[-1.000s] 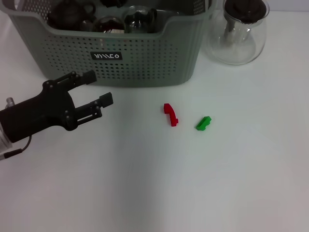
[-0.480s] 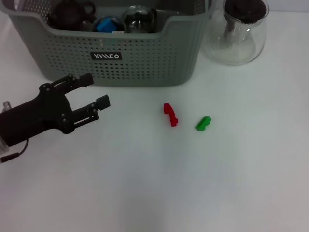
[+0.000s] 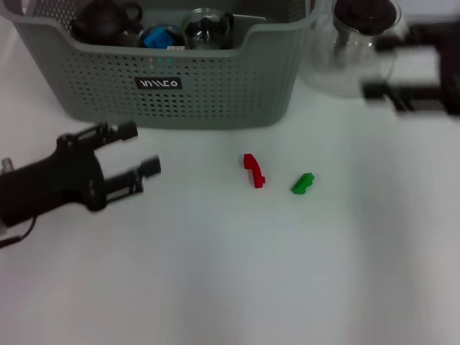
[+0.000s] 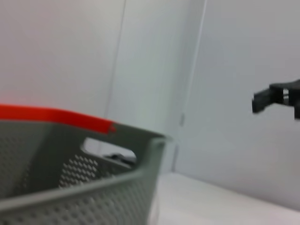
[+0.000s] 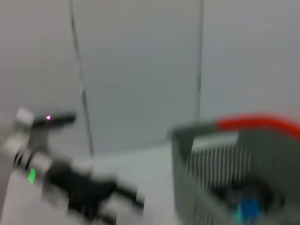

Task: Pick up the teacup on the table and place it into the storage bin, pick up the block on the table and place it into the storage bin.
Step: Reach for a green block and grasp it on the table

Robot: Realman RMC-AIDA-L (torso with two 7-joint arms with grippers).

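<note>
White bench fills the near ground and bears nothing there; on the robot's left the left pincer hangs low over it with its two fingers apart and nothing between them; past the middle lie two small blocks, a red block and a green block, near each other but apart, both not yet stowed; no teacup stands on the bench, so I judge that half of the task done and the block half still open. Behind them stands the storage bin, one grey-green perforated basket with a black label, in which I count a dark teapot, a blue object that may be a block, though I cannot tell, and a glass piece beside it; whether a teacup is among them I cannot tell. To the robot's right of the bin stands one glass carafe with a black lid; beside it the right pincer is at the far right, fingers spread and holding nothing.
</note>
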